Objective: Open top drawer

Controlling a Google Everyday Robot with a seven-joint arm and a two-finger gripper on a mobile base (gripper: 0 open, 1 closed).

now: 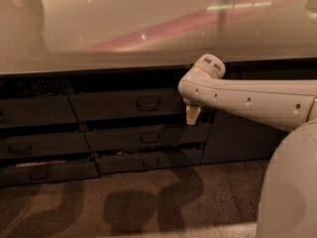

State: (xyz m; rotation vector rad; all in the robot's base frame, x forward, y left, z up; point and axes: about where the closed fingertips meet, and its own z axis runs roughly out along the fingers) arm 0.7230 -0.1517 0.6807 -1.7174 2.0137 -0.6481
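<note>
The top drawer (114,105) is the wide dark grey front just under the countertop, with a small dark bail handle (148,103) at its centre. Its front sits roughly in line with the neighbouring fronts. My white arm reaches in from the right. My gripper (192,115) points downward in front of the drawer's right end, about a hand's width right of the handle and slightly below it. It holds nothing that I can see.
A glossy pale countertop (129,29) overhangs the drawers. Shallower dark drawers (148,138) lie below, and more drawer fronts (34,110) to the left. A plain dark cabinet door (237,138) stands behind my arm. My pale body (292,187) fills the lower right, over brown floor.
</note>
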